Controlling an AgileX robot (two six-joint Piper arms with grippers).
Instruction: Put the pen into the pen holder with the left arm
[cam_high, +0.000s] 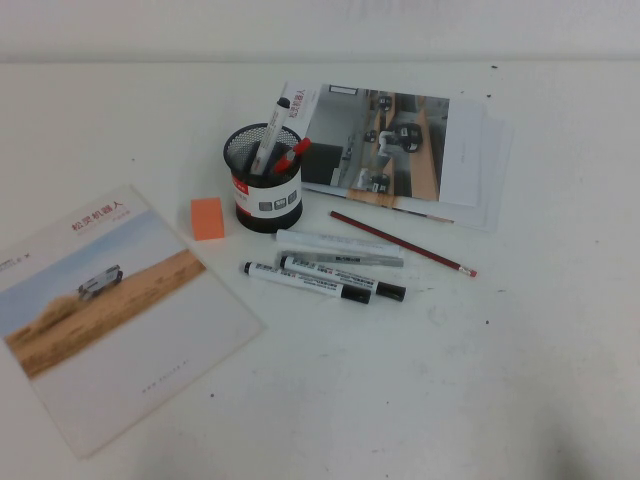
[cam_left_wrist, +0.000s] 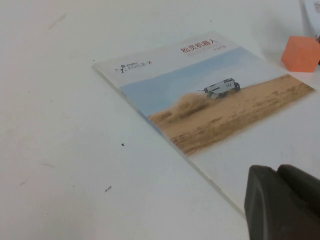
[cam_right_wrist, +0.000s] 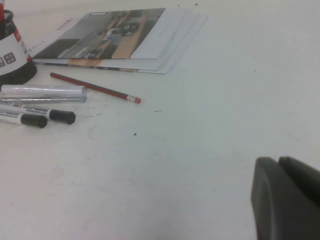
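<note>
The black mesh pen holder (cam_high: 262, 185) stands mid-table; a white black-ended pen (cam_high: 270, 135) and a red-capped marker (cam_high: 293, 153) stand in it. Two white pens with black caps lie side by side in front of it, one nearer the camera (cam_high: 300, 281) and one behind it (cam_high: 392, 292); their caps show in the right wrist view (cam_right_wrist: 62, 116). My left gripper (cam_left_wrist: 276, 170) is shut and empty, low in front of a brochure's near edge, far from the pens. My right gripper (cam_right_wrist: 277, 161) is shut and empty over bare table. Neither arm shows in the high view.
A grey-silver marker (cam_high: 340, 243) and a thin red pencil (cam_high: 400, 243) lie just behind the pens. An orange block (cam_high: 207, 217) sits left of the holder. A desert-photo brochure (cam_high: 110, 300) lies at front left, and a stack of brochures (cam_high: 400, 150) behind the holder.
</note>
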